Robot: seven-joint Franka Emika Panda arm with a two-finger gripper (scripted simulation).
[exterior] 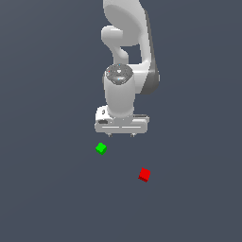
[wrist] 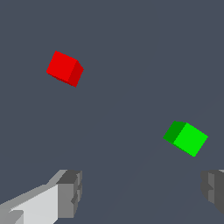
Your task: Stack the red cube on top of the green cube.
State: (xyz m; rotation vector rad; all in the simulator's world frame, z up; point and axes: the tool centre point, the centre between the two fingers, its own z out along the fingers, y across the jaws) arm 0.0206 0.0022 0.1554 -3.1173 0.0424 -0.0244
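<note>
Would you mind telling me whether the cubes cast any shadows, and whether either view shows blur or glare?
Exterior view: sharp, flat lighting, no glare; neither the red cube nor the green cube casts a shadow. Wrist view: also crisp and shadowless; each cube shows a brighter and a darker face, and the open end effector is cut off by the frame edge.

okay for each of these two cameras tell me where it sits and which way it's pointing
Exterior view: off the arm, high up, looking steeply down on the white arm, the gripper, the green cube and the red cube.
Wrist view: on the wrist, looking down past two spread grey fingertips at the floor.
Shared: both cubes, red and green, lying apart, neither one held.
</note>
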